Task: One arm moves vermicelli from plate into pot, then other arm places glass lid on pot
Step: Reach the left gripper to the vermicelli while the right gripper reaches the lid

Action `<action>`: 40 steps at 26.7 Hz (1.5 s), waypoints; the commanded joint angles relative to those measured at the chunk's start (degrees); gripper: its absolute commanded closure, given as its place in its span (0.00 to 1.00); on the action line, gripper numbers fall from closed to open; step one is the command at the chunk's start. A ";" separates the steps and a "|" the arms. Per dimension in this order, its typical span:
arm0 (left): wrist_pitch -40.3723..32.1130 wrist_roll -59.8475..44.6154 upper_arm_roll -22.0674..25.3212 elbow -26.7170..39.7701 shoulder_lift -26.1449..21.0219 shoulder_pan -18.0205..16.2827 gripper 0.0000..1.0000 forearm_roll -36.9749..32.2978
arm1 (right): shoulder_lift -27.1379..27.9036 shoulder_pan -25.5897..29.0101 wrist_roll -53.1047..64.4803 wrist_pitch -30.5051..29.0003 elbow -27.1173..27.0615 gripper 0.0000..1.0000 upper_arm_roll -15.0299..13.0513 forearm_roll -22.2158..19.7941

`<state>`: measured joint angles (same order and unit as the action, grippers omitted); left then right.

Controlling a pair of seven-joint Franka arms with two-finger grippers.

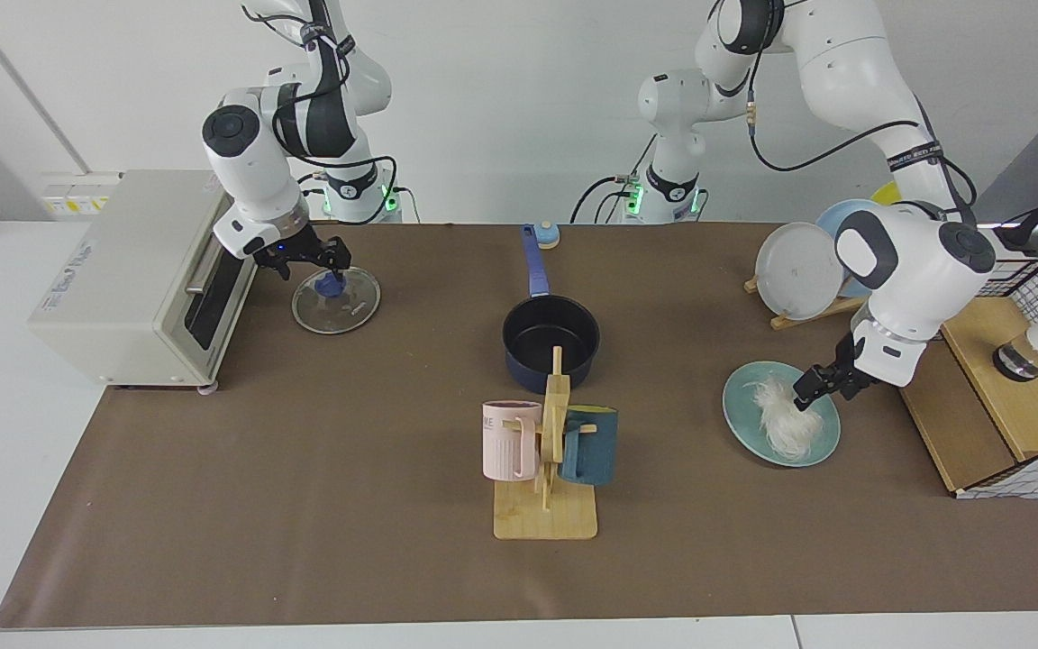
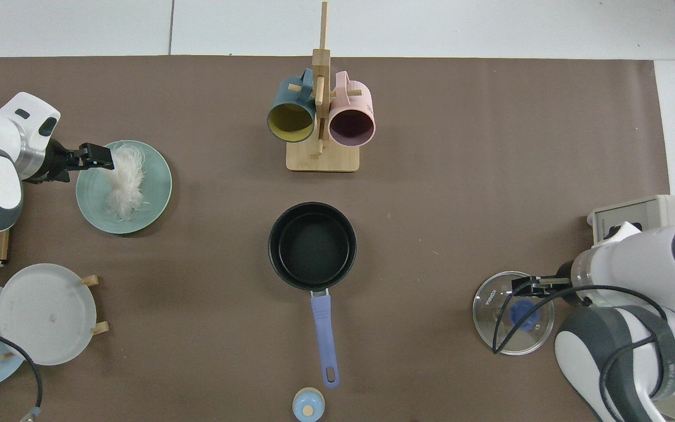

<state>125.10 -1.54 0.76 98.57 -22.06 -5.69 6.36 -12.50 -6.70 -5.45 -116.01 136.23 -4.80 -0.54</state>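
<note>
The white wispy vermicelli (image 1: 785,422) (image 2: 123,181) lies on the teal-green plate (image 1: 830,443) (image 2: 156,196). My left gripper (image 1: 822,392) (image 2: 98,156) is low over the plate's rim, open, with its tips at the end of the bundle. The navy pot (image 1: 550,341) (image 2: 312,246) stands mid-table with nothing in it, its blue handle pointing toward the arm bases. The glass lid (image 1: 352,311) (image 2: 490,319) lies flat by the toaster oven. My right gripper (image 1: 312,267) (image 2: 528,286) hangs open just above the lid's blue knob (image 1: 330,286).
A toaster oven (image 1: 122,279) stands beside the lid. A wooden mug rack (image 1: 548,451) with a pink and a dark teal mug stands in front of the pot. A plate rack (image 1: 798,270) and a wooden crate (image 1: 987,397) flank the teal-green plate.
</note>
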 commanded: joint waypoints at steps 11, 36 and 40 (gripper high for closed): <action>-0.73 4.26 -2.34 -3.91 -4.92 0.51 0.02 -6.80 | -2.61 -0.07 -1.15 -8.70 10.90 0.00 -0.03 0.63; -3.19 4.53 -4.36 -5.23 -7.56 0.77 0.02 -6.89 | 0.90 0.11 -1.15 -15.74 15.65 0.41 -0.03 0.71; -3.89 4.62 -4.36 -5.14 -7.39 0.59 0.17 -6.89 | 0.90 0.19 -1.23 -15.39 15.47 0.67 -0.03 0.71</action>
<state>121.14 2.51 -3.91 92.23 -30.02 -5.37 0.64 -11.61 -6.69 -5.57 -130.52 151.35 -4.85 -0.27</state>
